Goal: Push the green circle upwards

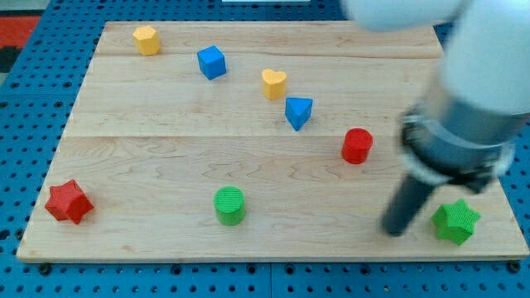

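The green circle [229, 204] is a short green cylinder near the view's bottom edge of the wooden board [166, 141], left of centre. My tip [395, 229] is the lower end of a dark rod at the view's lower right, far to the right of the green circle and apart from it. The tip stands just left of a green star [455, 221], close to it; I cannot tell if they touch.
A red star [68, 202] lies at the lower left. A red cylinder [357, 146] sits right of centre. A blue triangle [298, 112], a yellow heart [274, 84], a blue cube [211, 62] and a yellow hexagon [146, 40] lie in the upper half. The arm's bulk [472, 108] covers the right side.
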